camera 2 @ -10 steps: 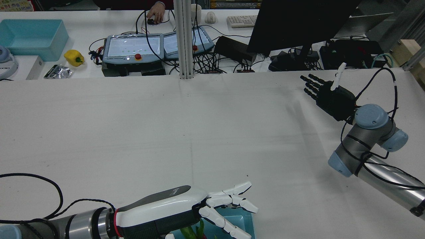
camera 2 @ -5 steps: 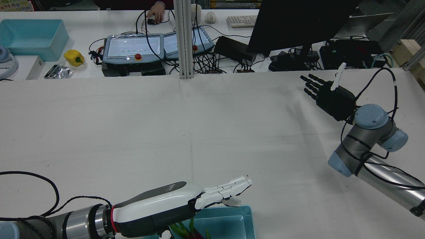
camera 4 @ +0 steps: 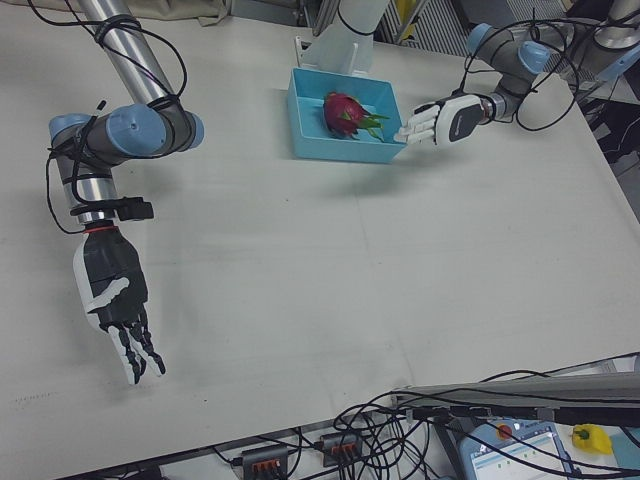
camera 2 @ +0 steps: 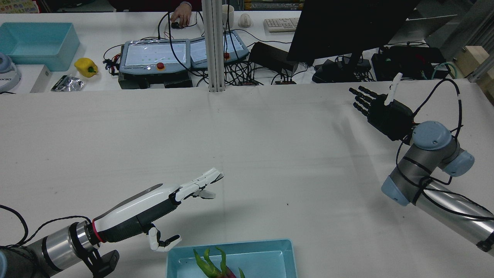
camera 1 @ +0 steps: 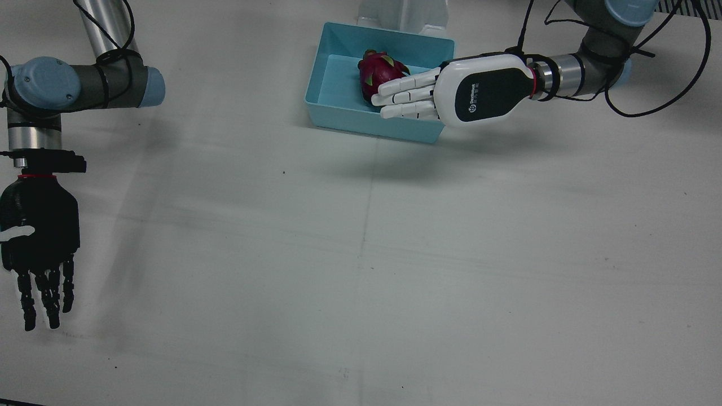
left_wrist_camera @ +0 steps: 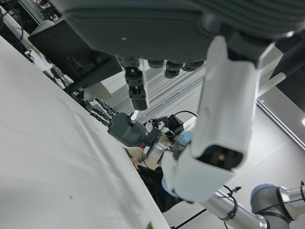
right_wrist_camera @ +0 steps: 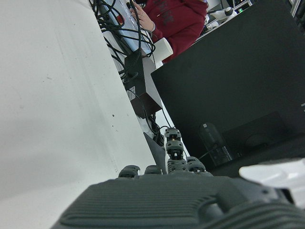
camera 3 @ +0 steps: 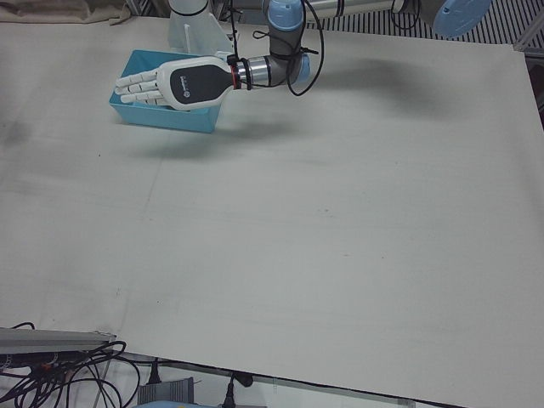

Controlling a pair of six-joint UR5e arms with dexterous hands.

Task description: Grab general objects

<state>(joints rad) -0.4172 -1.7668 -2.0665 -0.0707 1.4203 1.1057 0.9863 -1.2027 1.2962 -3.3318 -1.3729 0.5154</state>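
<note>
A dragon fruit [camera 1: 381, 72] lies in a blue bin [camera 1: 338, 108] at the robot's edge of the table [camera 1: 361, 254], toward the bin's side nearest the left arm; its green leaf tips show in the rear view [camera 2: 210, 264]. The left hand [camera 1: 445, 93] is raised above the table beside the bin; the views differ only in angle. From the front it appears to hover over the bin's rim with straight fingers [camera 1: 403, 93] close together, their tips in line with the fruit. From the rear the same hand [camera 2: 154, 206] is above bare table beside the bin, fingers extended and thumb hanging down, clear of the fruit. In every view it holds nothing and its fingers are stretched out rather than curled.

The right hand [camera 1: 39, 242], black with a white thumb, is well apart from the bin, above the far side of the table before its own arm. Its fingers [camera 1: 48, 296] are straight and slightly spread, nothing in them.

Beyond the table a second bench carries another blue bin [camera 2: 36, 44], a yellow pepper [camera 2: 86, 66], two teach pendants [camera 2: 154, 58], a monitor [camera 2: 347, 27] and tangled cables [camera 2: 247, 73]. A person's hand [camera 2: 181, 15] rests on something small there
</note>
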